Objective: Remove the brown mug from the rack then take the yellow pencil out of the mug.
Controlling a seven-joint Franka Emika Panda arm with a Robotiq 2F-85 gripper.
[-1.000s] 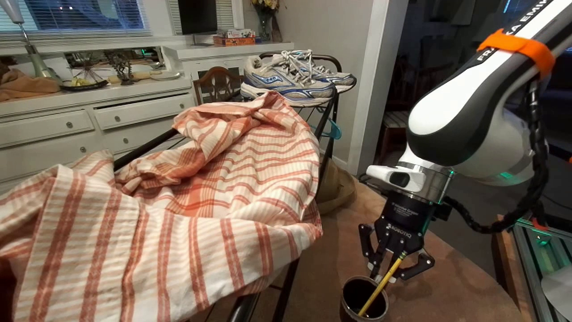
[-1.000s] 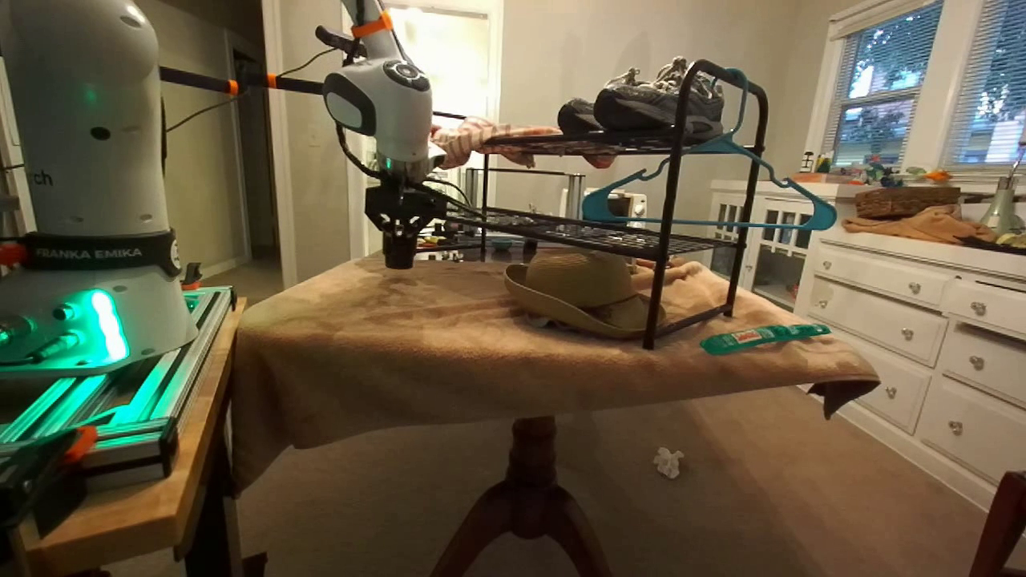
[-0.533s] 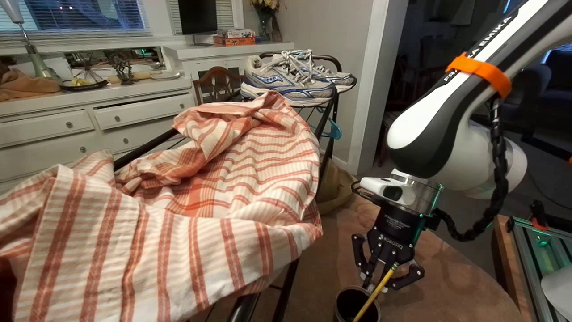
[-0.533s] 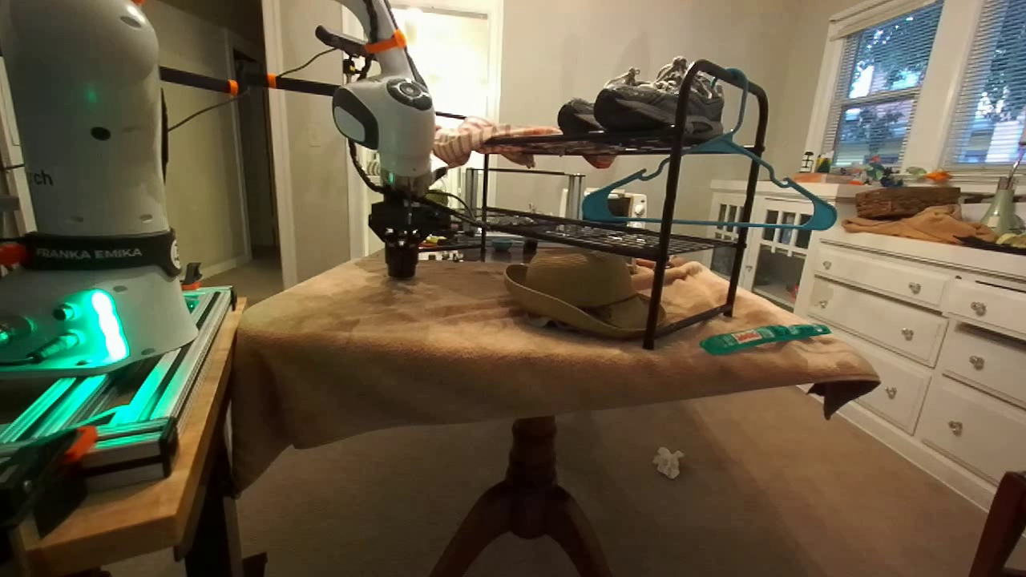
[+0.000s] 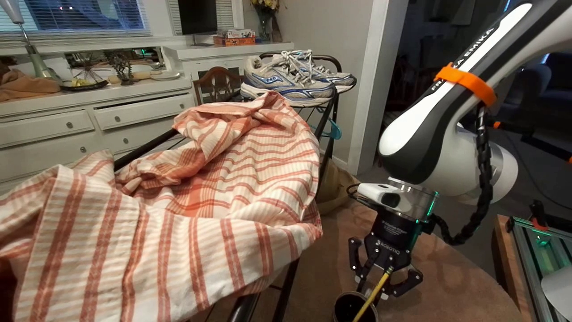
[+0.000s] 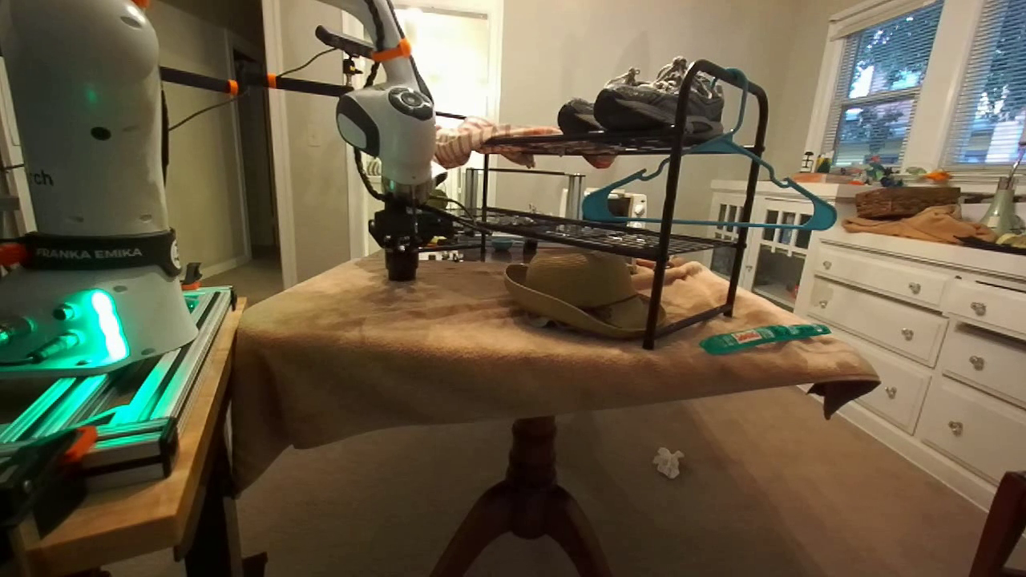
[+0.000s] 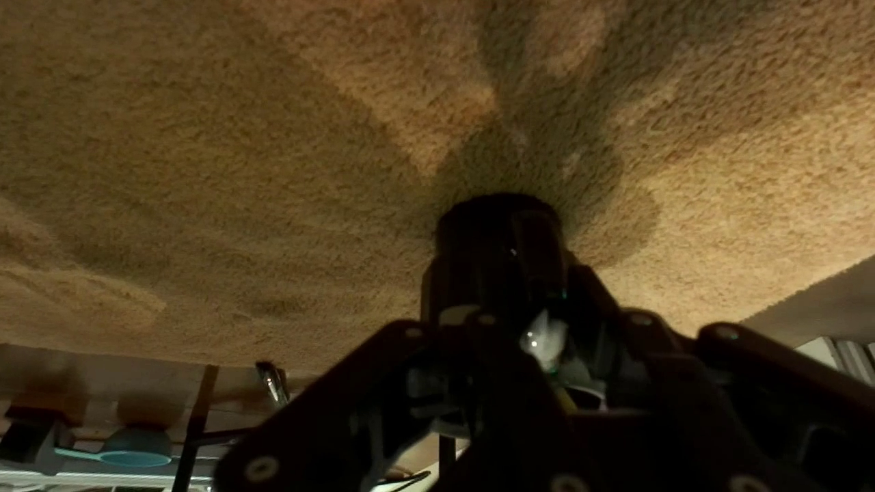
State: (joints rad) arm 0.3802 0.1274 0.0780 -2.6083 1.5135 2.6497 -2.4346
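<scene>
The brown mug (image 5: 344,308) stands upright on the cloth-covered table, its lower part cut off in an exterior view; its base on the cloth shows beneath the arm in an exterior view (image 6: 401,268). Out of it leans the yellow pencil (image 5: 374,293), its upper end crossing in front of my gripper (image 5: 372,287). My fingers are parted at the mug's rim, one on each side of the pencil; contact with the mug is hard to tell. In the wrist view the dark mug (image 7: 478,219) lies beyond the shadowed fingers. The rack (image 6: 669,240) stands apart from it, draped with striped cloth (image 5: 250,188).
Sneakers (image 5: 290,78) sit on the rack's top, and a blue hanger (image 6: 721,216) hangs from its end. Under the rack lies a hat (image 6: 581,292). A green packet (image 6: 761,338) rests near the edge of the table (image 6: 449,353).
Gripper, mug and pencil have come down together, the mug's base reaching the table. In the last half second the arm has moved only slightly and the fingers have spread a little.
</scene>
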